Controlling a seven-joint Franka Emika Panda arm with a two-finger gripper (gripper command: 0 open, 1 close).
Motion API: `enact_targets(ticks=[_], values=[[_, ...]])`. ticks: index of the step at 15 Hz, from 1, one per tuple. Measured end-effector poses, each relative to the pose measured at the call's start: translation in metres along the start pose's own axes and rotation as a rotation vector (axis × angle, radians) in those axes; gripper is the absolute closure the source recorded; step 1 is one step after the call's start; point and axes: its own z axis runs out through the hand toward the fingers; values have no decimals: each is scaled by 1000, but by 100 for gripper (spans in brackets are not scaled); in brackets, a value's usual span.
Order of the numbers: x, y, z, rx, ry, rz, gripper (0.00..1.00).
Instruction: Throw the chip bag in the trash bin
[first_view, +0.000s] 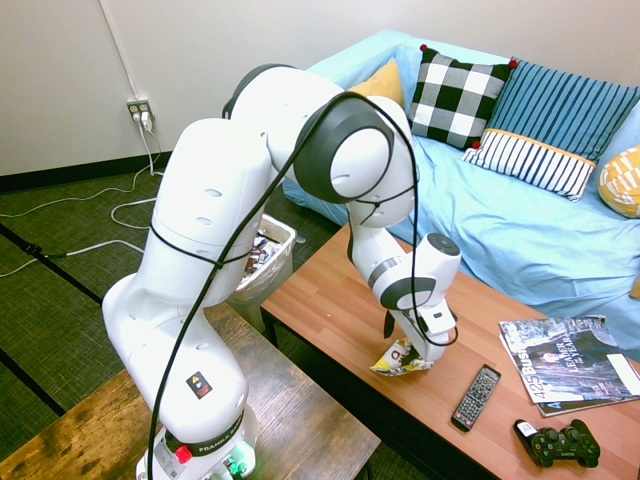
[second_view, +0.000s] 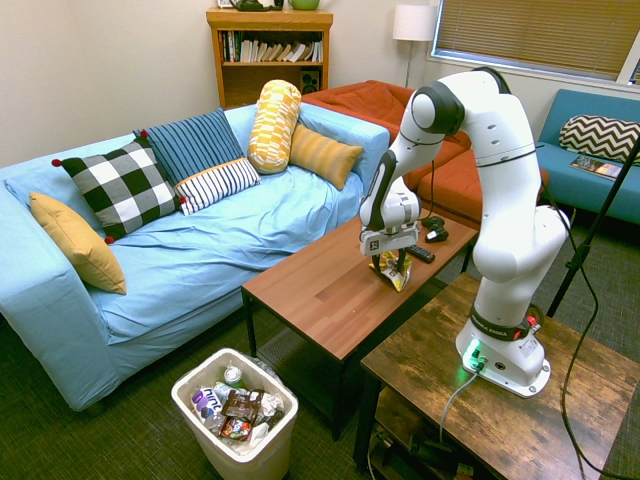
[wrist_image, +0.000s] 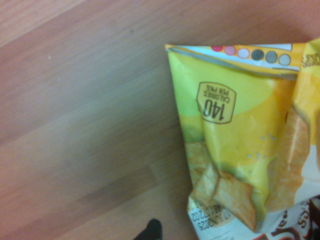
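Claw: the gripper (second_view: 390, 270) is reaching down over the coffee table (second_view: 318, 288), its two dark fingers standing wide apart — the snack packet is showing between and below them.
Chip bag: the yellow and white chip bag (wrist_image: 235, 135) is lying on the coffee table near its edge, crumpling toward one end; in the wrist view its "140 calories" badge is showing upside down.
Remote and controller: the remote control (first_view: 476, 397) is lying just beside the packet, and the black game controller (first_view: 558, 443) is sitting beyond it.
Magazines: a small stack (first_view: 568, 362) is resting near the remote and controller, the top one overlapping what is lying beneath.
Trash bin: the white bin (second_view: 240, 440) is standing on the floor (second_view: 50, 440) near an end of the coffee table, wrappers and other litter (second_view: 238, 408) filling it up.
Sofa: the blue-covered sofa (second_view: 170, 275) is running alongside the coffee table — patterned and plain cushions (second_view: 122, 190) are leaning on it.
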Motion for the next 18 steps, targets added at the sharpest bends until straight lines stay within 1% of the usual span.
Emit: enact_targets(ticks=[11, 14, 18], values=[[25, 26, 6, 45, -55, -54, 100], [28, 29, -1, 63, -51, -65, 100], [24, 45, -12, 83, -55, -76, 100]])
